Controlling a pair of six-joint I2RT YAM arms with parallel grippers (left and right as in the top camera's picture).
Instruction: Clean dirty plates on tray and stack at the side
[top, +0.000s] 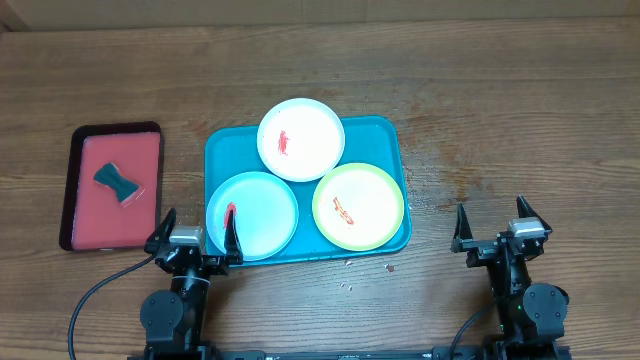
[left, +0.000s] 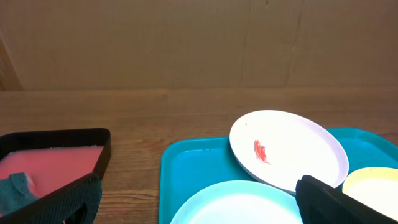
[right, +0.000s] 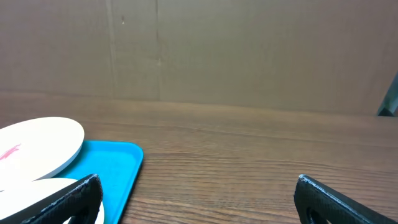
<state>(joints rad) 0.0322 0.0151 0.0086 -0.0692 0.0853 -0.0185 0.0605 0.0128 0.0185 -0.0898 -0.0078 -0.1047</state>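
The teal tray (top: 222, 147) holds three dirty plates. The white plate (top: 300, 140) lies at the back and overlaps the other two, with a red smear. The light blue plate (top: 252, 215) lies front left, with a red smear at its left rim. The yellow-green plate (top: 358, 207) lies front right, with an orange smear. My left gripper (top: 196, 238) is open and empty at the tray's front left corner. My right gripper (top: 501, 229) is open and empty over bare table, right of the tray. The left wrist view shows the white plate (left: 288, 149), blue plate (left: 239, 202) and tray (left: 186, 162).
A smaller dark-rimmed red tray (top: 84, 190) lies left of the teal tray, with a dark teal sponge (top: 117, 183) on it. Small red crumbs (top: 388, 267) lie on the wood in front of the teal tray. A cardboard wall stands behind the table.
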